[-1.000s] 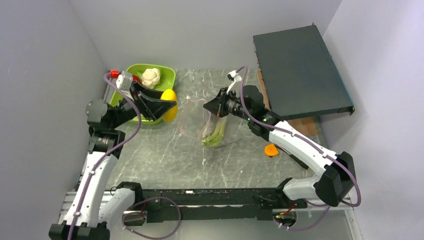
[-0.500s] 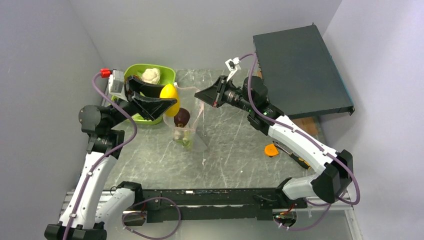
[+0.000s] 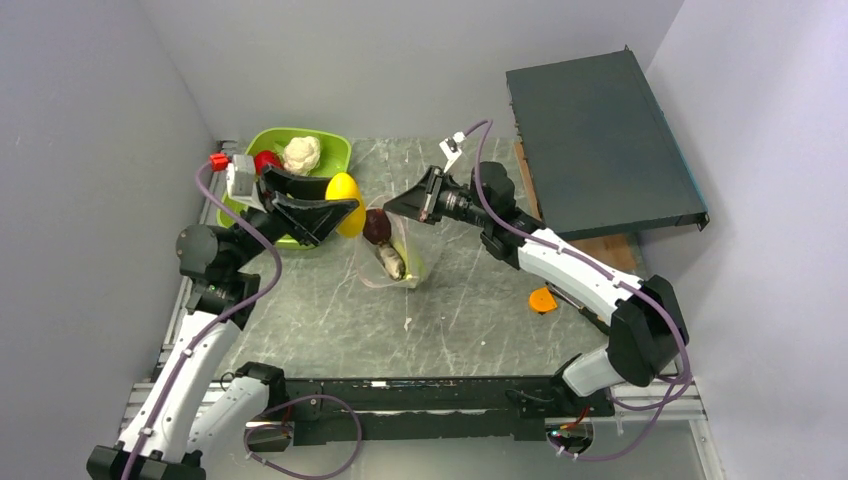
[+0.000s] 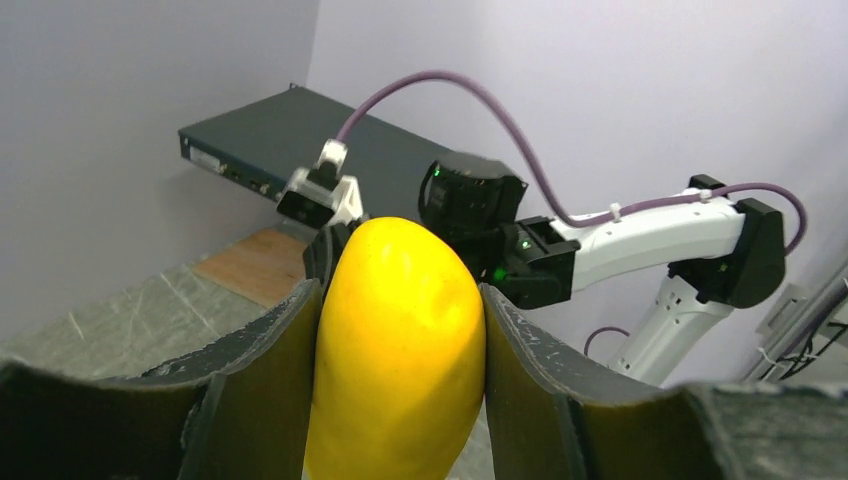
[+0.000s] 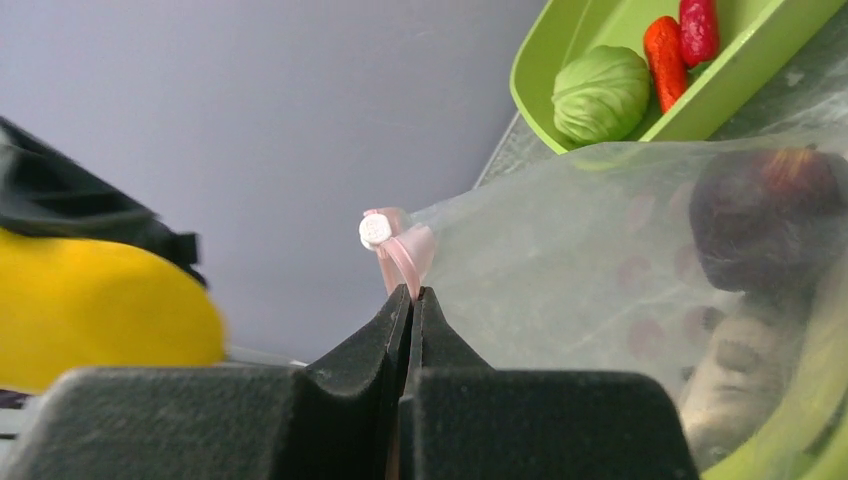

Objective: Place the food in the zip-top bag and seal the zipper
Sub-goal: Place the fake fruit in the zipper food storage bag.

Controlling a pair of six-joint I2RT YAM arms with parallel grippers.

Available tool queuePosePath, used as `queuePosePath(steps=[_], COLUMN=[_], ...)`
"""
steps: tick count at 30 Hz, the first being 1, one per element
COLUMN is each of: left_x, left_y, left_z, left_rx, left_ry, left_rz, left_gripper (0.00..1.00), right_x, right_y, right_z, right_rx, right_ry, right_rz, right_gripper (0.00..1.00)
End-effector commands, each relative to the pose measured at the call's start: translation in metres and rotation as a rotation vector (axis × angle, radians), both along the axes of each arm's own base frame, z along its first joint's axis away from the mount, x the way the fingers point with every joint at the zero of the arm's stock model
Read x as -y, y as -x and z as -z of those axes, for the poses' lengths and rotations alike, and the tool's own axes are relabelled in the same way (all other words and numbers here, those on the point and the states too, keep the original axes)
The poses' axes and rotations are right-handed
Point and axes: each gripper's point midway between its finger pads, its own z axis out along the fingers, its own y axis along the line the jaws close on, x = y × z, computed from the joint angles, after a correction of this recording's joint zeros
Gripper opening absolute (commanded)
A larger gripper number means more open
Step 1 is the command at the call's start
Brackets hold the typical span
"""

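The right gripper (image 5: 412, 300) is clenched on the pink zipper (image 5: 400, 250) and holds up the mouth of the bag (image 5: 560, 260), which hangs below its fingers. Some food is already inside: a purple piece (image 3: 376, 227), a pale piece (image 3: 392, 262) and green stalks (image 3: 412, 268). The left gripper (image 4: 400, 300) grasps a yellow fruit (image 3: 342, 190) between its fingers, just beside the bag mouth and not yet in it. Behind this gripper, the tray (image 3: 335, 150) holds more food: a cauliflower (image 3: 300, 153), a cabbage (image 5: 600, 95) and red pieces (image 5: 663, 60). I judge the task about half done; sealing is left. No writing can be read; the labels on the dark box (image 4: 260, 150) are too small.
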Motion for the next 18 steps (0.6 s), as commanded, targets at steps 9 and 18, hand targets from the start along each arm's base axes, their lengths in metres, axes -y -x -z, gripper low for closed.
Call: queuePosePath(steps=[9,18], left_x=[0.008,0.002], left_y=[0.005,0.002], left_z=[-0.015,-0.007], left_rx=[0.255,0.344], left_ry=[0.05,0.021], left_rz=[-0.085,-0.184], left_gripper=[0.0,0.0], right_x=[-0.008,-0.002], right_y=[-0.015,-0.016], right_z=[-0.07,-0.086], right_rx=[-0.065,-0.087], right_ry=[-0.244,-0.272], right_rz=[-0.084,-0.061], right_gripper=[0.0,0.0])
